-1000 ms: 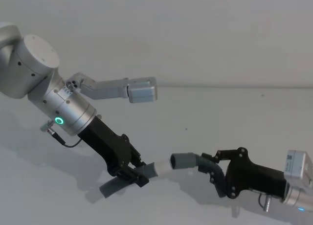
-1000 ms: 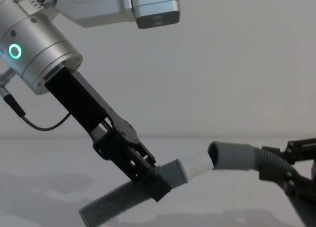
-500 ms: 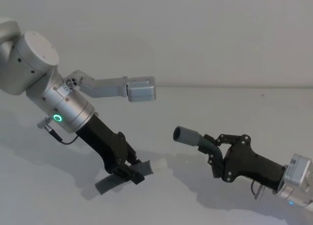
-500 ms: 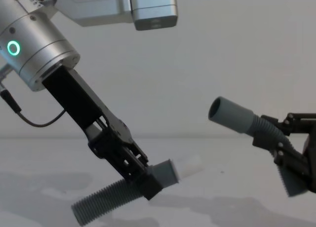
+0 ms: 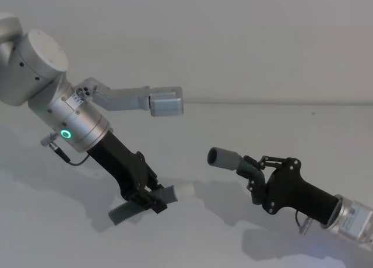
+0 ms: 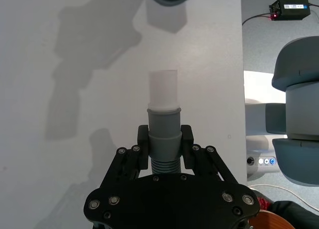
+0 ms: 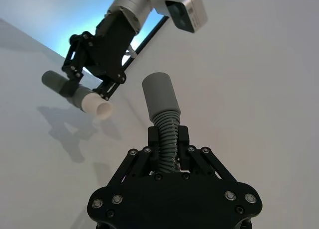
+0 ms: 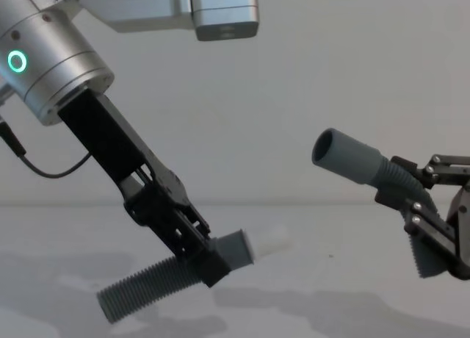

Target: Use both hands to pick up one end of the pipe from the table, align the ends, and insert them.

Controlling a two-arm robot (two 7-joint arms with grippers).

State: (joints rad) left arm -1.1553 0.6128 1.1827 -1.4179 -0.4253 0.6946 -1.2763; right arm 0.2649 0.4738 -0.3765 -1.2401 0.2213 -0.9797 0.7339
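Plainly, the pipe was in two separate pieces, one in each claw, over the white desk (image 5: 326,134). The left claw (image 5: 154,199), on a silver wrist (image 5: 78,122) with a green light ring (image 5: 65,134), reached down from the left and was clamped on the left hose piece (image 8: 139,294). It gripped just behind the smooth grey cuff (image 8: 236,248). From that cuff a narrower white tip (image 8: 268,239) stuck out to the right, while the dark-grey ribbed body trailed down and left, low over the desk.

The right claw (image 5: 253,175) came in from the near right, closed around the ribbed neck of the right hose piece (image 8: 393,178). Its wide grey socket cuff (image 8: 345,156) pointed left and slightly upward, the open mouth dark inside.

The two ends were well apart. In the chest view the socket cuff sat higher than the white tip and to its right. From the left wrist, the white tip (image 6: 164,89) pointed toward the socket's dark rim.
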